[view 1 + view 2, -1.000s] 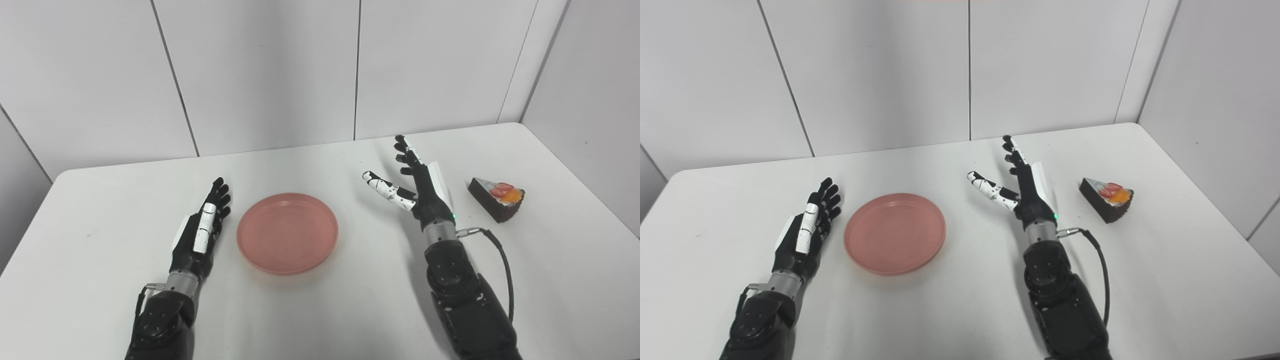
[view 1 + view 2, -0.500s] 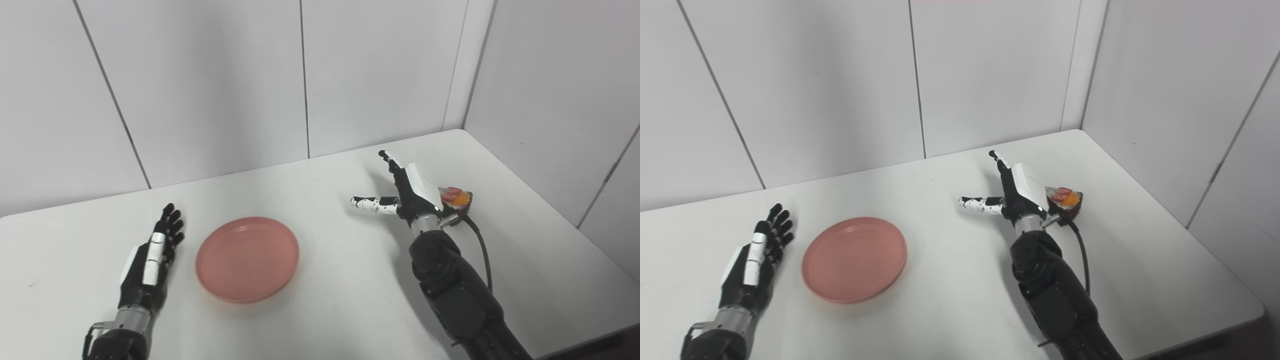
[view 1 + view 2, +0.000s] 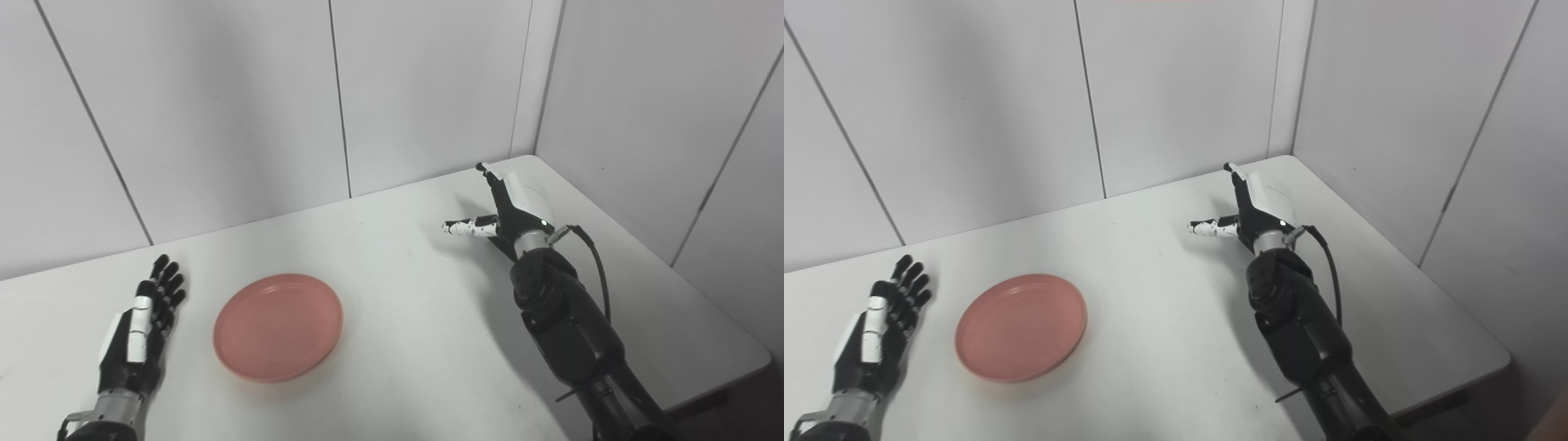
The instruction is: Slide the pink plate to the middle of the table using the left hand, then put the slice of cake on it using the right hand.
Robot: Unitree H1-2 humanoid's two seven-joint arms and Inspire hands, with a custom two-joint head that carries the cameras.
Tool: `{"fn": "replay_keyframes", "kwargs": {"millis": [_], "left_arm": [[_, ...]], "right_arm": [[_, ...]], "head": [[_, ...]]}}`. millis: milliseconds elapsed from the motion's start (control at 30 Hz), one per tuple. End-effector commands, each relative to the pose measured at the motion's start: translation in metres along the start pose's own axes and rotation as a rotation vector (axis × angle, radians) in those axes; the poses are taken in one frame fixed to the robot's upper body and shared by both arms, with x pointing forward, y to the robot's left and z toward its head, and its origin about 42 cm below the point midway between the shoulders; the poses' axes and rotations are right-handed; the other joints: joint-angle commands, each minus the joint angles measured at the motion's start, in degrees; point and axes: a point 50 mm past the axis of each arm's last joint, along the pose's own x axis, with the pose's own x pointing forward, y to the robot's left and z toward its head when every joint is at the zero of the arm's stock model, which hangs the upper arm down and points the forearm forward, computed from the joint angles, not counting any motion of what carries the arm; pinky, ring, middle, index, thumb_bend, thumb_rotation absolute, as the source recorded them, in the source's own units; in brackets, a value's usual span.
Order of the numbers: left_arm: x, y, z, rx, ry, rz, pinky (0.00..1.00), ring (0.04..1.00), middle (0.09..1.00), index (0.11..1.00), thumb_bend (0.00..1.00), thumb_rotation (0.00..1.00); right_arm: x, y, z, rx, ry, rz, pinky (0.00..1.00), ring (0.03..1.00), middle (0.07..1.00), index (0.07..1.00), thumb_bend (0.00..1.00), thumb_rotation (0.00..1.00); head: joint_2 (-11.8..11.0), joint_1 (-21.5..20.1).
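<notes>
In the left eye view, the pink plate [image 3: 278,327] lies flat on the white tabletop [image 3: 404,318], toward its left part, with the left hand [image 3: 136,334] resting beside it, apart from the rim, fingers [image 3: 164,283] straight and released, grasping nothing. The right hand [image 3: 512,208] is raised near the far right corner, thumb out to the side and fingers spread, empty. The cake slice cannot be seen here; only a dark sliver shows under the wrist, so the cake is probably hidden behind that hand.

In the right eye view the layout is the same: plate [image 3: 1021,326] near the left hand [image 3: 870,343], right hand [image 3: 1255,208] well apart from it, cake again out of sight.

The risks, as I judge them: with the cake hidden, the hand could knock it toward the tabletop's edge or close askew and crush the soft top. The carry to the plate is long, so a loose hold could drop it.
</notes>
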Motion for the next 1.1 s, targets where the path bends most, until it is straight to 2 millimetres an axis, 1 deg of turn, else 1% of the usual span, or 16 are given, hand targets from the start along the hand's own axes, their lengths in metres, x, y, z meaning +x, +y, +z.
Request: {"fn": "replay_keyframes", "kwargs": {"millis": [0,133,300,367,400,433,600,633,700,800,833,933,967,1067], "left_arm": [[-0.019,0.006,-0.018,-0.016,0.056,0.017,1.00,1.000,1.000,1.000,0.66,1.00],[-0.021,0.006,-0.017,0.019,0.047,0.014,1.00,1.000,1.000,1.000,0.64,1.00],[-0.021,0.007,-0.015,0.003,0.055,0.011,1.00,1.000,1.000,1.000,0.65,1.00],[-0.022,0.006,-0.014,-0.004,0.055,0.010,1.00,1.000,1.000,1.000,0.65,1.00],[-0.022,0.005,-0.013,-0.006,0.054,0.010,1.00,1.000,1.000,1.000,0.65,1.00],[-0.023,0.005,-0.013,-0.007,0.053,0.009,1.00,1.000,1.000,1.000,0.65,1.00],[-0.023,0.004,-0.011,0.008,0.051,0.005,1.00,1.000,1.000,1.000,0.64,1.00],[-0.023,0.004,-0.010,0.010,0.051,0.004,1.00,1.000,1.000,1.000,0.64,1.00],[-0.023,0.004,-0.010,0.015,0.047,0.005,1.00,1.000,1.000,1.000,0.64,1.00],[-0.024,0.003,-0.009,0.013,0.043,0.002,1.00,1.000,1.000,1.000,0.64,1.00],[-0.024,0.002,-0.008,0.011,0.040,0.001,1.00,1.000,1.000,1.000,0.63,1.00],[-0.024,0.000,-0.005,0.006,0.037,-0.005,1.00,1.000,1.000,1.000,0.62,1.00],[-0.024,0.000,-0.005,0.006,0.034,-0.004,1.00,1.000,1.000,1.000,0.62,1.00],[-0.024,-0.002,-0.003,0.005,0.031,0.005,1.00,1.000,1.000,1.000,0.62,1.00]], "right_arm": [[0.006,-0.029,0.013,-0.015,-0.035,-0.079,0.70,0.831,0.883,0.893,0.77,0.37],[0.003,-0.041,0.011,-0.047,-0.017,-0.093,0.69,0.829,0.880,0.889,0.79,0.38],[0.001,-0.050,0.008,-0.102,0.025,-0.079,0.68,0.829,0.885,0.893,0.81,0.40],[0.001,-0.051,0.005,-0.119,0.047,-0.068,0.68,0.828,0.887,0.887,0.83,0.39],[0.001,-0.052,0.003,-0.123,0.056,-0.061,0.67,0.820,0.871,0.881,0.84,0.37],[0.001,-0.052,0.002,-0.124,0.063,-0.056,0.67,0.814,0.863,0.879,0.84,0.37],[0.004,-0.051,-0.006,-0.194,0.129,0.023,0.64,0.825,0.872,0.886,0.86,0.39],[0.004,-0.051,-0.007,-0.206,0.140,0.034,0.65,0.833,0.873,0.882,0.87,0.40],[0.005,-0.050,-0.010,-0.244,0.162,0.058,0.59,0.790,0.837,0.871,0.88,0.41],[0.007,-0.048,-0.013,-0.259,0.185,0.081,0.57,0.776,0.829,0.866,0.89,0.41],[0.007,-0.047,-0.014,-0.262,0.190,0.086,0.60,0.795,0.847,0.864,0.89,0.42],[0.008,-0.043,-0.019,-0.262,0.194,0.090,0.62,0.806,0.857,0.860,0.90,0.41],[0.008,-0.042,-0.021,-0.260,0.194,0.089,0.59,0.778,0.843,0.858,0.90,0.40],[0.010,-0.038,-0.026,-0.255,0.196,0.084,0.57,0.747,0.817,0.853,0.89,0.38]], "head": [[0.0,0.1],[0.0,0.1],[-0.1,-0.2],[-0.1,-0.1],[-0.1,0.0],[-0.1,0.0],[-0.1,0.0],[-0.1,0.0],[0.1,0.0],[0.2,0.3],[0.2,0.3],[0.7,0.1],[0.9,0.1],[1.1,0.1]]}}
